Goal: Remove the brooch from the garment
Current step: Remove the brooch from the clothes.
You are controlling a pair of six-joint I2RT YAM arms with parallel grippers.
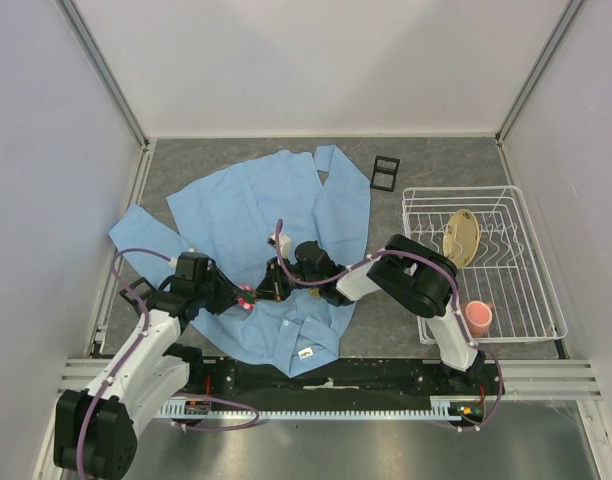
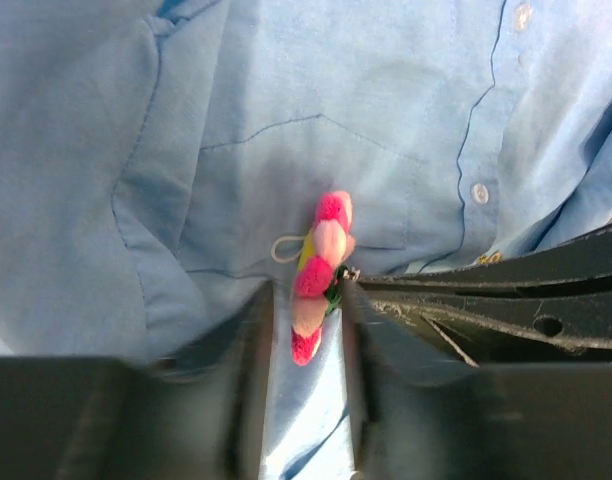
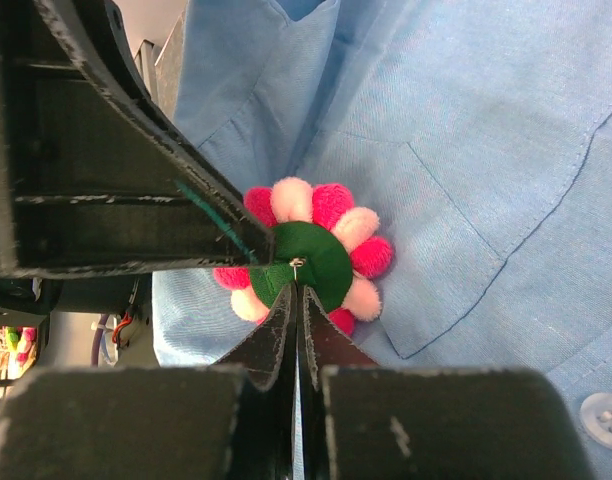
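The light blue garment (image 1: 246, 200) lies spread on the grey table. The brooch (image 1: 246, 298) stands on edge over its chest pocket area, pink petals around a green felt back (image 3: 316, 262). My left gripper (image 1: 236, 297) is open and straddles the brooch (image 2: 321, 270); there is a gap on one side, and the other finger (image 2: 358, 340) is close against the green back. My right gripper (image 1: 270, 285) comes in from the opposite side. Its tips (image 3: 298, 285) are shut together on the small metal pin at the centre of the brooch's back.
A white wire dish rack (image 1: 483, 190) at the right holds a tan plate (image 1: 462, 237) and a pink cup (image 1: 477, 317). A small black frame (image 1: 385, 172) lies just right of the shirt's far end. White walls enclose the table on three sides.
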